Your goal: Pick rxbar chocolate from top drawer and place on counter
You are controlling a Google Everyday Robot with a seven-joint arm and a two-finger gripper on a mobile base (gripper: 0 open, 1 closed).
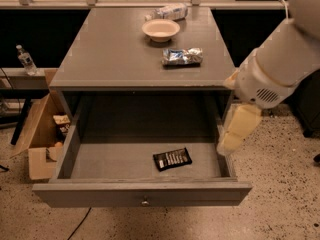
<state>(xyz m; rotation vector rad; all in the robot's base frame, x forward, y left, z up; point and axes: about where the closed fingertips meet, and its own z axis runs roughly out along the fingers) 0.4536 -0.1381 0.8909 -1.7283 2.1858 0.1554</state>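
The rxbar chocolate (172, 159), a flat black bar with white lettering, lies on the floor of the open top drawer (100, 194), right of centre and near the front. The grey counter (115, 54) spreads above the drawer. My white arm comes in from the upper right. Its cream-coloured gripper (235, 134) hangs over the drawer's right wall, right of the bar and above it, not touching it.
On the counter stand a white bowl (160, 29), a crinkled silver-blue foil packet (182, 56) and a plastic bottle lying on its side (167, 11). An open cardboard box (42, 134) sits on the floor at the left. A small bottle (25, 60) stands on a ledge at the left.
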